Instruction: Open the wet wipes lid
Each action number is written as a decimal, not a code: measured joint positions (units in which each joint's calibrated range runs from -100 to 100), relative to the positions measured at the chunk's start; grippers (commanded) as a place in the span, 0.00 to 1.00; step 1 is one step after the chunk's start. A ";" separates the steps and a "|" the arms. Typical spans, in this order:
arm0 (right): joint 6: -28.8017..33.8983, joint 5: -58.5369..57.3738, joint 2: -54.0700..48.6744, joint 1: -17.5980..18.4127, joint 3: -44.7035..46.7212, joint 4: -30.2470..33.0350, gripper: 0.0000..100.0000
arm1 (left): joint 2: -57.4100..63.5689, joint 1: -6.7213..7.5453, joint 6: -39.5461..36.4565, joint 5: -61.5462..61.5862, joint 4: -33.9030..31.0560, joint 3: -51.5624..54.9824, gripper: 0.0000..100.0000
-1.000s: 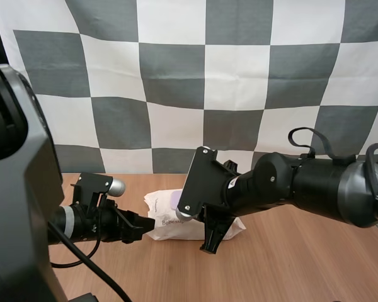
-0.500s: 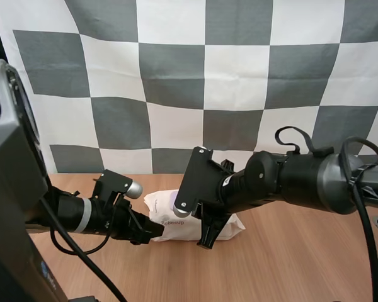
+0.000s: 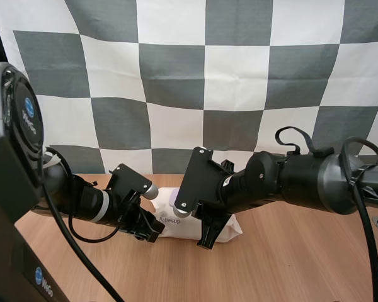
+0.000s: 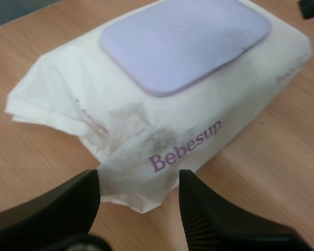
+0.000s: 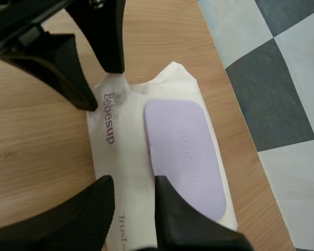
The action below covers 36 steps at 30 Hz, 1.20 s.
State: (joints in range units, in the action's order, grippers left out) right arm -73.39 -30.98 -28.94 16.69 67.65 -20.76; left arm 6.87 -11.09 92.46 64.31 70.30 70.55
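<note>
High view, pack: the pack (image 3: 179,228) lay flat on the table (image 3: 290,264), long axis left to right.
High view, arms: the left gripper (image 3: 150,230) stood at its left end, and the right gripper (image 3: 208,239) pointed down at its near edge.
Left wrist, tool: fingers (image 4: 52,209) apart, straddling the crimped seal (image 4: 136,183), probably ready to pin the pack against sliding.
Left wrist, lid: the lilac lid (image 4: 183,42) faced up, shut flat, lengthwise along the pack.
Right wrist, tool: fingers (image 5: 89,214) apart, one on the wrapper just beside the lid's long edge, the other at the pack's edge, likely seeking the lip.
Right wrist, other end: the left gripper bracketed the seal corner.
</note>
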 measured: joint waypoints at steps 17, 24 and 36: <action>0.27 -0.35 0.00 0.00 0.00 0.00 0.46 | -4.93 0.00 0.00 3.62 1.28 -2.16 0.73; 0.27 -0.35 0.00 0.00 0.00 0.00 0.46 | -6.22 0.00 0.00 5.89 2.17 -2.47 0.00; -0.37 3.90 1.42 0.00 0.00 0.95 0.46 | -6.22 0.00 0.00 7.65 -1.32 1.05 0.00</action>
State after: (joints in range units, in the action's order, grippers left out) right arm -73.76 -27.08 -27.51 16.69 67.65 -19.80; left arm 0.64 -11.09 92.46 71.96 68.99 71.60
